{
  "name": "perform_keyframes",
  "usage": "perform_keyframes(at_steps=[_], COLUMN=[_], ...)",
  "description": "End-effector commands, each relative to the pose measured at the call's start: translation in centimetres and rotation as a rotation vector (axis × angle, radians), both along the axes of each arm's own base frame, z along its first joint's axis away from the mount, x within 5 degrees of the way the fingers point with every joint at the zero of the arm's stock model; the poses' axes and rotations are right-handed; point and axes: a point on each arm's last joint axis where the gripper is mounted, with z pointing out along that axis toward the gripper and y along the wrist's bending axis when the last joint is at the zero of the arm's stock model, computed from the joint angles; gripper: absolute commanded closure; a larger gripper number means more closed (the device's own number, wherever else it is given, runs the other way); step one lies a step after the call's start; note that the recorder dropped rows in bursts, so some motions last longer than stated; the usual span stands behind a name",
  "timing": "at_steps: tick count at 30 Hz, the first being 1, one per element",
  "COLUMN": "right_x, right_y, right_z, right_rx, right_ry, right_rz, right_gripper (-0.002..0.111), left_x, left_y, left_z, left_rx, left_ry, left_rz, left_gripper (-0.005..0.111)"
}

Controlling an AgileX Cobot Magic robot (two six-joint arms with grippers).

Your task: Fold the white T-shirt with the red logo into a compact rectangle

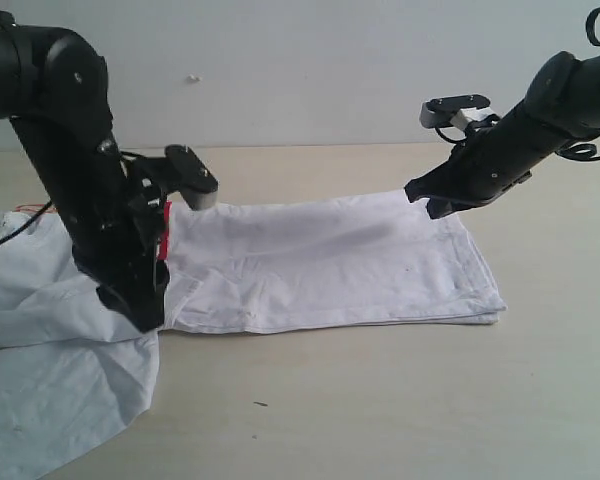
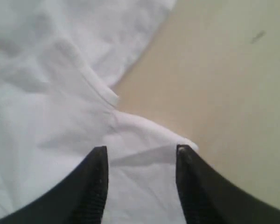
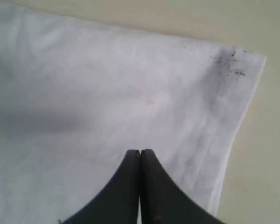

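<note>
White T-shirt (image 1: 330, 265) lies on beige table (image 1: 380, 400), folded into long band across middle, loose bunch at left end. Sliver of red logo (image 1: 166, 235) shows beside my left claw (image 1: 140, 308), in the air above cloth. My right claw (image 1: 427, 202) hovers over band's right end.
Left wrist: my fingers (image 2: 97, 182) spread, shirt fold lying below tips.
Right wrist: claw tips pressed together, holding nothing, above hemmed edge with dark specks (image 3: 228, 63).

No text is readable on the red logo (image 1: 166, 230).
</note>
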Motion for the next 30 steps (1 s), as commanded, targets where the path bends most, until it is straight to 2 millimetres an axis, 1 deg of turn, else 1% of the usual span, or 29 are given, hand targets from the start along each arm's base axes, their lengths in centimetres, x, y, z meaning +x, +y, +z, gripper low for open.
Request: perform_keyframes(at_steps=[1,3,6,8,10,12,14,16,18,20,22,27,28,30], right_x=[0.1,0.1,0.0,-0.1,-0.1,-0.2,-0.2,-0.2,-0.2,-0.2,-0.2,-0.2,-0.2,-0.2], right_y=[0.1,0.1,0.2,0.3,0.3,0.4,0.4,0.4,0.4,0.4,0.4,0.4,0.4,0.4], right_z=[0.2,0.2,0.2,0.2,0.1,0.1,0.1,0.1,0.1,0.1,0.1,0.1,0.1,0.1], right_rx=[0.025,0.033,0.047,0.061,0.063,0.065,0.066,0.066,0.066,0.065,0.064,0.064,0.064,0.064], right_ry=[0.001,0.007,0.019,0.027,0.033,0.039,0.040,0.042,0.042,0.041,0.039,0.039,0.039,0.039], right_rz=[-0.025,-0.043,-0.049,-0.053,-0.050,-0.048,-0.047,-0.046,-0.046,-0.043,-0.044,-0.044,-0.044,-0.044], right_gripper=[0.108,0.108,0.108,0.108,0.108,0.108,0.108,0.108,0.108,0.108,0.108,0.108,0.108,0.108], left_x=[-4.7,-6.4,-8.5,-9.7,-10.3,-10.3,-9.9,-9.4,-9.1,-9.0,-9.0,-9.2,-9.3,-9.5], left_y=[-0.8,-0.6,0.6,1.5,2.1,2.1,2.0,1.9,2.0,2.2,2.3,2.4,2.4,2.6], left_z=[-0.7,-1.9,-4.4,-5.8,-6.9,-7.4,-7.4,-7.4,-7.4,-7.6,-8.0,-9.2,-9.5,-9.9], left_rx=[0.124,0.148,0.200,0.224,0.224,0.193,0.175,0.167,0.182,0.200,0.219,0.253,0.262,0.292], left_ry=[-0.012,-0.025,0.000,0.031,0.020,-0.022,-0.066,-0.115,-0.151,-0.157,-0.137,-0.086,-0.069,-0.034], left_rz=[0.019,0.017,0.028,0.033,0.031,0.032,0.031,0.033,0.040,0.045,0.051,0.062,0.062,0.057], left_gripper=[0.061,0.061,0.061,0.061,0.061,0.061,0.059,0.051,0.046,0.047,0.049,0.050,0.053,0.066])
